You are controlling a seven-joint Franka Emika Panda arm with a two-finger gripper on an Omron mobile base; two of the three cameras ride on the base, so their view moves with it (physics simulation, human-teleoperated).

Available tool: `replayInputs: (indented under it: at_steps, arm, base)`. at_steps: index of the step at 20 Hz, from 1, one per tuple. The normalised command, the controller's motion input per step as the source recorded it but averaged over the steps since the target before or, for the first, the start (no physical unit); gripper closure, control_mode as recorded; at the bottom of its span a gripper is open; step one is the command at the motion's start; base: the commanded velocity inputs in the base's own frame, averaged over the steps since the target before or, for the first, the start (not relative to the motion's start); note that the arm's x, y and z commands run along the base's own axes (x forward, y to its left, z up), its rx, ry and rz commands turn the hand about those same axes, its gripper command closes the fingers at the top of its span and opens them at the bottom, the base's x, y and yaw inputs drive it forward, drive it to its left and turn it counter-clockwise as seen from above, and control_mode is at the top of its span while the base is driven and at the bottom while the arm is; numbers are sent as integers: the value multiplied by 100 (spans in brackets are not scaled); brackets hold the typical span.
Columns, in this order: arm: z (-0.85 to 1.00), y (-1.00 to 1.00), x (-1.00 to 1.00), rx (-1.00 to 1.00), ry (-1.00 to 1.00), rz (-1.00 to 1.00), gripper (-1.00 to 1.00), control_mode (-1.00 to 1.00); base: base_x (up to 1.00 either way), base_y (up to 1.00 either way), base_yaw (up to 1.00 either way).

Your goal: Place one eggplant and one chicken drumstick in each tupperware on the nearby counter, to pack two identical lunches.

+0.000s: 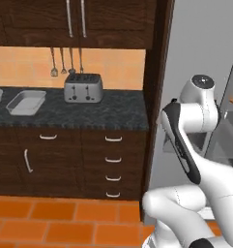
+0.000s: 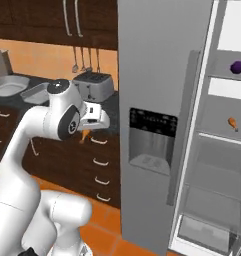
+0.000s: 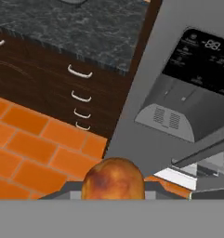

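Observation:
My gripper (image 2: 87, 130) is shut on an orange-brown chicken drumstick (image 3: 113, 179), which hangs below the hand (image 2: 84, 136) in front of the drawers, off the counter's right end. In the open fridge lie a dark-purple eggplant (image 2: 237, 66) on an upper shelf and a second drumstick (image 2: 233, 122) one shelf lower. Two pale grey tupperware stand on the dark speckled counter (image 1: 113, 109): a shallow tray (image 1: 26, 102) and, left of it, a tub (image 2: 7, 86) cut off by the left base view's edge. Both look empty from here.
A silver toaster (image 1: 82, 87) stands on the counter between the tray and the fridge. The grey fridge door with its dispenser (image 2: 152, 140) stands right of the hand. Dark drawers with silver handles (image 1: 113, 159) are below; the floor has orange tiles.

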Motion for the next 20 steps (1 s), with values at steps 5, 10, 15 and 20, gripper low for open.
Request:
replayInputs:
  at_steps: [5, 10, 15, 20]
  arm:
    - [0, 0, 0, 0, 0, 0, 100, 100]
    - [0, 0, 0, 0, 0, 0, 100, 100]
    - [0, 0, 0, 0, 0, 0, 100, 100]
    - [0, 0, 0, 0, 0, 0, 100, 100]
  base:
    - [64, 100, 13]
    - [100, 100, 0]
    - [100, 100, -16]
    - [96, 100, -32]
